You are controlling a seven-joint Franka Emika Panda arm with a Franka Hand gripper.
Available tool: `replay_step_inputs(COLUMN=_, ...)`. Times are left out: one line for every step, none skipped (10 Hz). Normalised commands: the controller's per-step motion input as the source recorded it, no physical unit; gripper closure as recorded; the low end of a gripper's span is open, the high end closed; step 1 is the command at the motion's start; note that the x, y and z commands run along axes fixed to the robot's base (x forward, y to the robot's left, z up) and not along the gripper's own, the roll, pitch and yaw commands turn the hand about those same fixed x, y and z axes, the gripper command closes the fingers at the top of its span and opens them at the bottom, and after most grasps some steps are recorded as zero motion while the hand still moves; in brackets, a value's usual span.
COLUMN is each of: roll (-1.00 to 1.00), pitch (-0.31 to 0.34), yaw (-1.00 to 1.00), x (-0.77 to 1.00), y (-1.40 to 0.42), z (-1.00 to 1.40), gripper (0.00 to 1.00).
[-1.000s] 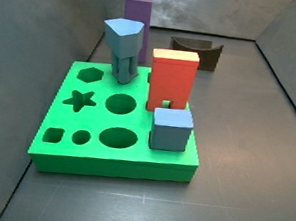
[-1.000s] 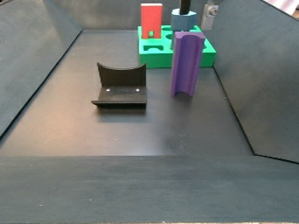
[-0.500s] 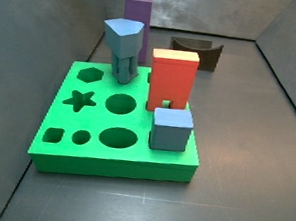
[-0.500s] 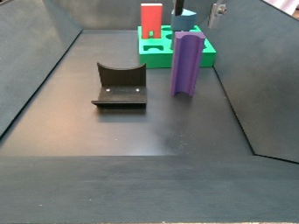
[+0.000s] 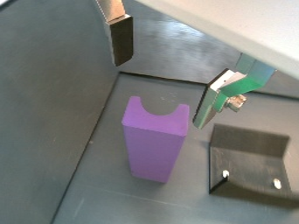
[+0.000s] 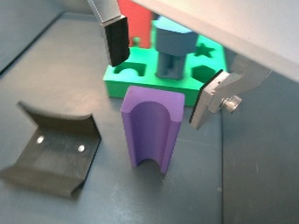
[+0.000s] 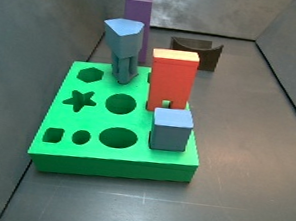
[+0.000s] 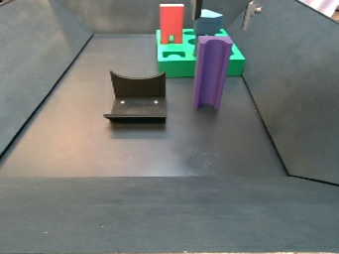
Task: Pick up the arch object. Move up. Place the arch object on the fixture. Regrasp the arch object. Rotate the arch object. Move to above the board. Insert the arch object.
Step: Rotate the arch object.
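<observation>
The gripper (image 6: pixel 163 66) hung above the arch object (image 6: pixel 152 124), its fingers (image 6: pixel 115 39) spread apart and empty. The purple piece stood upright between the board (image 8: pixel 188 60) and fixture (image 8: pixel 135 97).

Dark grey matte floor (image 8: pixel 172 149) lies below the gripper (image 5: pixel 170 74), which hangs over it, jaws apart. Dark grey walls (image 8: pixel 54 60) slope up on both sides. Even light, faint floor sheen.

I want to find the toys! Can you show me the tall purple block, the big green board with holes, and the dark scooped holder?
Tall purple arch block (image 8: pixel 211 71): side view, front face.
Green board (image 7: pixel 92 152): side view, bare top near front edge.
Dark scooped fixture (image 8: pixel 137 90): side view, curved back wall.
</observation>
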Motion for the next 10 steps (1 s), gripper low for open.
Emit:
replay_step_inputs(roll=-0.01, pitch=0.034, yaw=1.00, x=0.03, y=0.00, z=-0.01, gripper=0.00)
replay_step_inputs(roll=-0.01, pitch=0.042, yaw=1.00, x=0.03, y=0.00, z=-0.01, gripper=0.00)
replay_step_inputs(roll=-0.01, pitch=0.048, yaw=1.00, x=0.03, y=0.00, z=-0.01, gripper=0.00)
replay_step_inputs(roll=-0.01, pitch=0.057, yaw=1.00, x=0.03, y=0.00, z=-0.01, gripper=0.00)
replay_step_inputs(roll=-0.01, pitch=0.069, yaw=1.00, x=0.03, y=0.00, z=-0.01, gripper=0.00)
replay_step_inputs(roll=-0.01, pitch=0.080, yaw=0.92, x=0.03, y=0.00, z=-0.01, gripper=0.00)
replay_step_inputs(roll=-0.01, pitch=0.079, yaw=0.59, x=0.03, y=0.00, z=-0.01, gripper=0.00)
replay_step_inputs(roll=-0.01, pitch=0.078, yaw=0.37, x=0.03, y=0.00, z=-0.01, gripper=0.00)
replay_step_inputs(roll=-0.01, pitch=0.077, yaw=0.20, x=0.03, y=0.00, z=0.00, gripper=0.00)
replay_step_inputs(roll=-0.01, pitch=0.076, yaw=0.13, x=0.00, y=0.00, z=-1.00, gripper=0.00)
